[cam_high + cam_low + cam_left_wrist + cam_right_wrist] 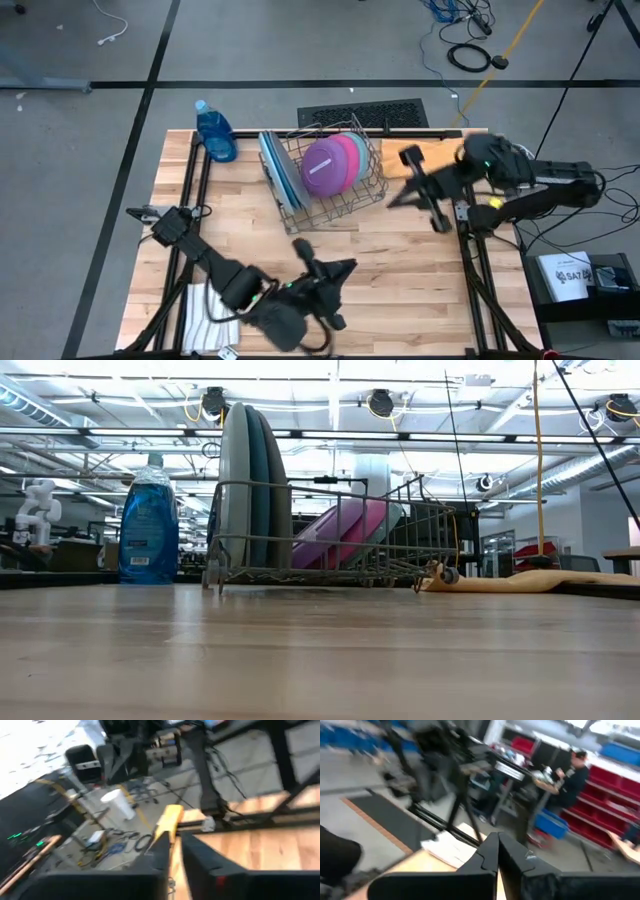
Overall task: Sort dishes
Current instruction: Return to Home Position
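All six plates were found in the dish rack (340, 484), so the sorting itself was judged to be finished. The grey plate (232, 480), the light blue plate (255, 485) and the dark blue plate (279, 495) were stood on edge together at the rack's end nearest the soap bottle (215, 132). The purple plate (322, 168), the magenta plate (349, 158) and the pale teal plate (363, 155) were leaned one behind another in the rack's other half. No plate was seen on the table outside the rack. The right gripper (497, 840) was held near the rack, off its end farthest from the bottle. Its fingers were pressed together and nothing was carried between them. The left gripper (176, 844) was held apart from the rack, on the side of its long front wall. Only a narrow gap was seen between its fingers, and nothing was held there. The step in hand was judged to be the drawing back of both arms to their rest places. For the next move no grasp was called for. The arms needed only to be folded away from the rack, with the right one kept off the wire wall so that the leaning plates would not be knocked.
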